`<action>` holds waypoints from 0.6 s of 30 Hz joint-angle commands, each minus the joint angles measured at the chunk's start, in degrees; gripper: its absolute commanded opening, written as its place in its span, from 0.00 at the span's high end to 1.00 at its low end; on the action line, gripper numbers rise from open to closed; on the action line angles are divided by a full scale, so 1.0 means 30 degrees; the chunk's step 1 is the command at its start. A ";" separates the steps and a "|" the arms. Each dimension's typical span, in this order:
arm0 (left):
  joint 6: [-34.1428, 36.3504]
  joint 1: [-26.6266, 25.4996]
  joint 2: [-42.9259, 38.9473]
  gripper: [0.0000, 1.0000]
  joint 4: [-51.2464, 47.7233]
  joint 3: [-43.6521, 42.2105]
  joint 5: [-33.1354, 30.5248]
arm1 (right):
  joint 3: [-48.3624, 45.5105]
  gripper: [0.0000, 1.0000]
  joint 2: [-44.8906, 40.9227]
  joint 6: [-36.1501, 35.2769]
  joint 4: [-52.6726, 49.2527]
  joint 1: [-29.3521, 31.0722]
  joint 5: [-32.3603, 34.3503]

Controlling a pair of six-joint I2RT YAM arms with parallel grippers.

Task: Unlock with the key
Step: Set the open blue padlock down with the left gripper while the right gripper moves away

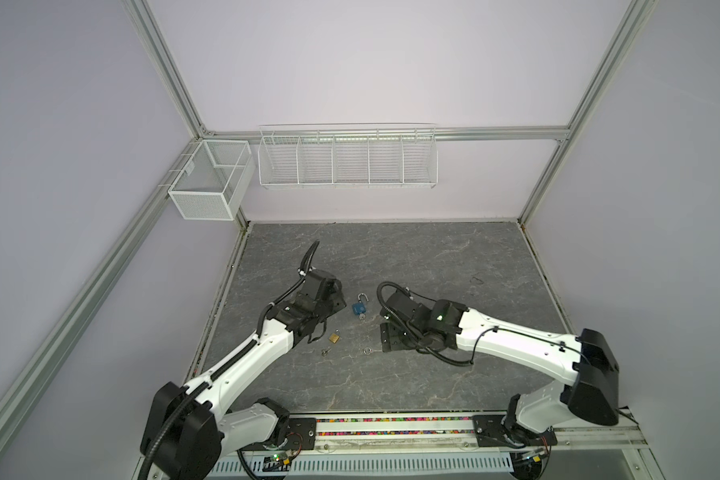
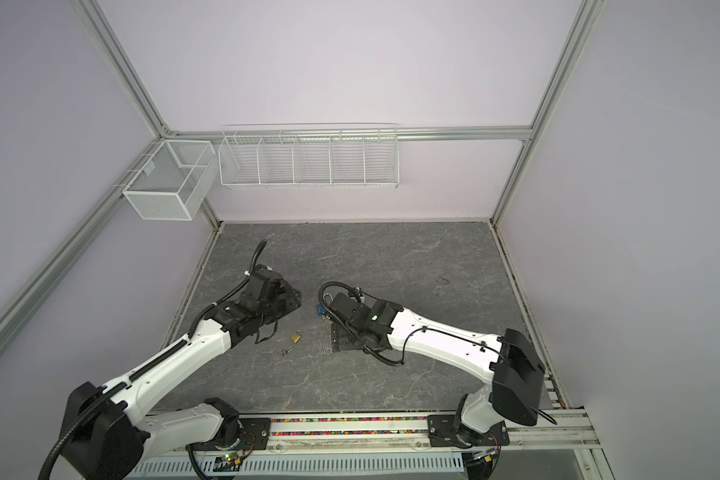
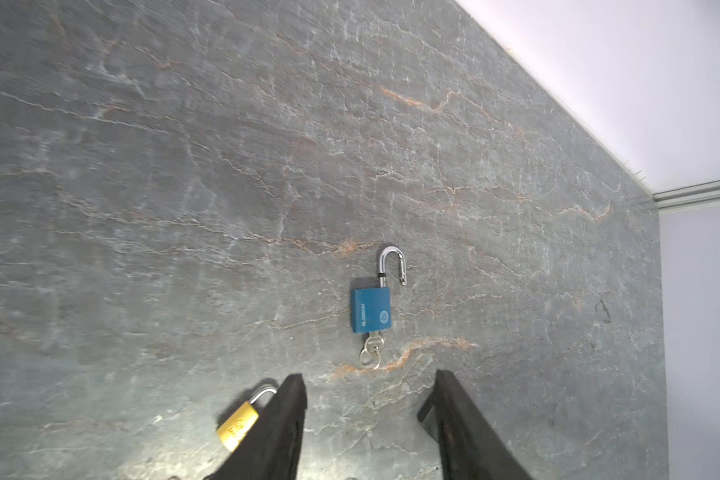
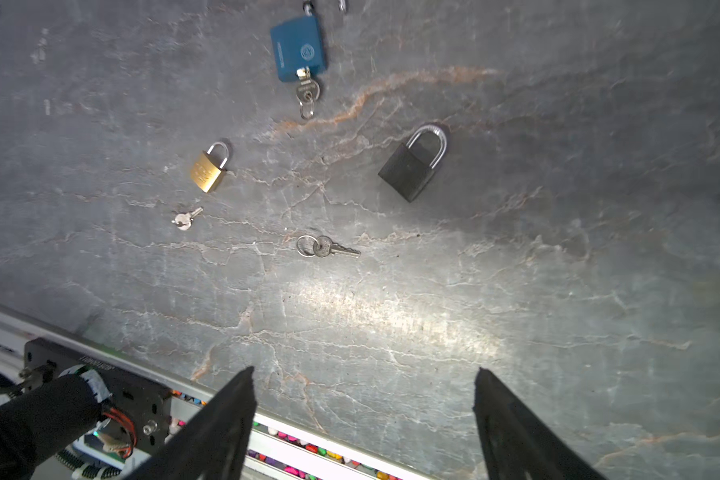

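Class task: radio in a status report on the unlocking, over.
Left gripper, right gripper open, empty. Blue padlock shackle open, key in it. Brass padlock, black padlock shut. Nothing blocking.

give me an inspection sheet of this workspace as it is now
surface: grey stone-look tabletop, small dark mark
job's things: blue padlock lying flat, shackle open, key in its keyhole
clutter: brass padlock and black padlock, both shackles shut; small key and ringed key lying loose
grippers: left gripper open, holding nothing; right gripper open, holding nothing
cables: black conduit arching off left arm; cable loop at right wrist
surroundings: wire rack and mesh basket on the walls
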 commanded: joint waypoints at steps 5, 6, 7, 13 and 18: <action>0.2461 0.2696 -0.2502 0.50 -0.1981 -0.1019 0.0941 | 0.1756 0.29 0.3372 0.5964 -0.0284 0.1761 0.1775; 0.2594 0.3133 -0.2740 0.50 -0.2168 -0.1050 0.1124 | 0.2011 0.30 0.3761 0.6395 -0.0456 0.1899 0.2043; 0.2654 0.3543 -0.3094 0.50 -0.2202 -0.1236 0.1354 | 0.2236 0.31 0.4169 0.6861 -0.0520 0.2003 0.2137; 0.2587 0.4969 -0.4283 0.50 -0.1967 -0.2221 0.2595 | 0.2665 0.37 0.6291 0.8904 0.0386 0.2241 0.2223; 0.2535 0.5348 -0.4443 0.50 -0.2136 -0.2535 0.2251 | 0.4022 0.37 0.7732 0.8771 0.0087 0.2213 0.2678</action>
